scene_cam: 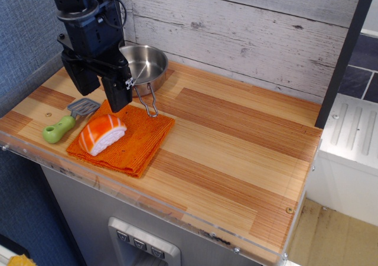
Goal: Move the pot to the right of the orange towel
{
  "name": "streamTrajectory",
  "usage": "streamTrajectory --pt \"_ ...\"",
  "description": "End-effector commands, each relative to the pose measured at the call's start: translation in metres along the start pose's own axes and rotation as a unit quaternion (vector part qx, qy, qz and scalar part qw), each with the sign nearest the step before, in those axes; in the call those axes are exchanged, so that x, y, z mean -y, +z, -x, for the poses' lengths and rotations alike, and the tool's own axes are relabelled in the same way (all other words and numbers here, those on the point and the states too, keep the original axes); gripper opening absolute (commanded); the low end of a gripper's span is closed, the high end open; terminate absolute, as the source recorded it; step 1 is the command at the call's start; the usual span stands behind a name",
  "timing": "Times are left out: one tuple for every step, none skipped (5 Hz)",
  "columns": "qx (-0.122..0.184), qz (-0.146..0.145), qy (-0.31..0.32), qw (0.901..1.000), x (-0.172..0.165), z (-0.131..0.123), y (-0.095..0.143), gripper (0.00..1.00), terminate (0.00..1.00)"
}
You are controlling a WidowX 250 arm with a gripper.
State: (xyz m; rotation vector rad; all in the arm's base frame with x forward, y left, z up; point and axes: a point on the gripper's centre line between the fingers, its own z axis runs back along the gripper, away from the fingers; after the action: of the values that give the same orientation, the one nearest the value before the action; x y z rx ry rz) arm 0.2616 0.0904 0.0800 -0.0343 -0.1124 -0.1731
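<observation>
Shiny steel pot [144, 62], shallow and round, sits just behind the spread, empty gripper [99, 88]; its wire handle reaches the orange towel [127, 139] below.

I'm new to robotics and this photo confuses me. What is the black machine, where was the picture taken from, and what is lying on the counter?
One camera looks down at a wooden counter from the front. The black machine is a robot arm; its gripper, open and holding nothing, hangs above the orange towel. A salmon sushi toy lies on the towel. A green-handled spatula lies at the towel's left edge. The pot stands behind the towel, its wire handle reaching onto the cloth.
</observation>
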Motion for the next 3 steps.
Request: streamTrajectory --pt "0.000 0.000 0.000 1.0000 0.000 0.000 0.000 1.00 0.00" --pt "0.002 -0.003 0.002 1.0000 0.002 -0.014 -0.004 1.00 0.00" --pt "0.001 0.007 0.006 1.0000 0.006 -0.028 -0.008 1.00 0.00"
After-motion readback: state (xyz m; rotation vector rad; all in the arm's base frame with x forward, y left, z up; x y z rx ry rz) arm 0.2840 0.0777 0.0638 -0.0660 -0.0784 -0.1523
